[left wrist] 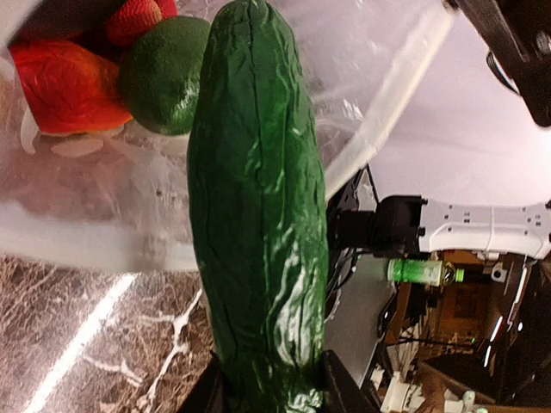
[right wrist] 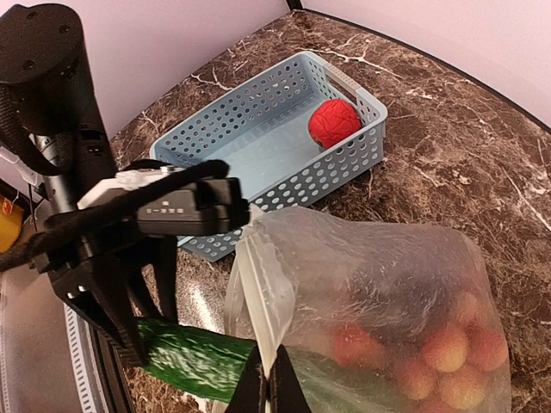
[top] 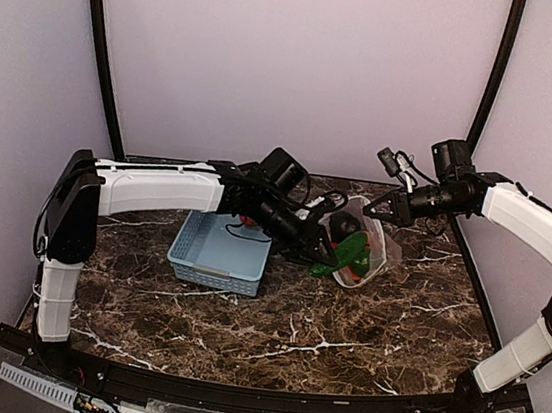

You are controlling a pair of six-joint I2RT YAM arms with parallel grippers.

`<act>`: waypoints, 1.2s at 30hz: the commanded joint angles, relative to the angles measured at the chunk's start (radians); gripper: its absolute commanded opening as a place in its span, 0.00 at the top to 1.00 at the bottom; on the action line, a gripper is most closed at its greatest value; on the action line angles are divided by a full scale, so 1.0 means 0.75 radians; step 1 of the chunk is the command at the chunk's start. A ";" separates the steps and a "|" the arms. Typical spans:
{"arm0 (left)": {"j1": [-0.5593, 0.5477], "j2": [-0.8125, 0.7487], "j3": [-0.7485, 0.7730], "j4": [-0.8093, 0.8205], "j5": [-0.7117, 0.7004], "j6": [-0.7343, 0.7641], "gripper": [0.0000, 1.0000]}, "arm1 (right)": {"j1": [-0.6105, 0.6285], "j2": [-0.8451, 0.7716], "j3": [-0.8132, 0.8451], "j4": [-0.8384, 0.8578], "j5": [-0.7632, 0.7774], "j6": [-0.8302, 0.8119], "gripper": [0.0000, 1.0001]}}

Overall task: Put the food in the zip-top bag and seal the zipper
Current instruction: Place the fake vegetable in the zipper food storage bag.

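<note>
My left gripper (left wrist: 269, 387) is shut on a green cucumber (left wrist: 258, 206) and holds it lengthwise in the mouth of the clear zip-top bag (top: 368, 240); the cucumber also shows in the top view (top: 349, 252) and the right wrist view (right wrist: 191, 357). Inside the bag lie a round green item (left wrist: 164, 73), red and orange pieces (left wrist: 65, 82) and cherry tomatoes (right wrist: 448, 353). My right gripper (right wrist: 274, 391) is shut on the bag's whitish zipper strip (right wrist: 263, 310) and holds the mouth edge up. A red round food piece (right wrist: 334, 122) lies in the blue basket.
The light-blue slotted basket (top: 218, 252) stands left of the bag on the dark marble table (top: 342, 325). The left arm's wrist and camera (right wrist: 164, 206) hang close beside the bag mouth. Purple walls close the back and sides.
</note>
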 commanded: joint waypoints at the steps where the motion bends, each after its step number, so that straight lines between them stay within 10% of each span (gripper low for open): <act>1: -0.002 0.043 0.033 0.203 -0.075 -0.231 0.86 | 0.007 -0.047 0.007 -0.004 -0.073 -0.035 1.00; 26: -0.007 0.371 0.219 0.746 -0.379 -0.777 0.84 | 0.068 -0.048 -0.016 -0.008 -0.137 -0.058 1.00; 36: -0.023 0.332 0.222 0.716 -0.445 -0.746 0.44 | 0.068 -0.073 -0.001 -0.008 -0.074 -0.045 1.00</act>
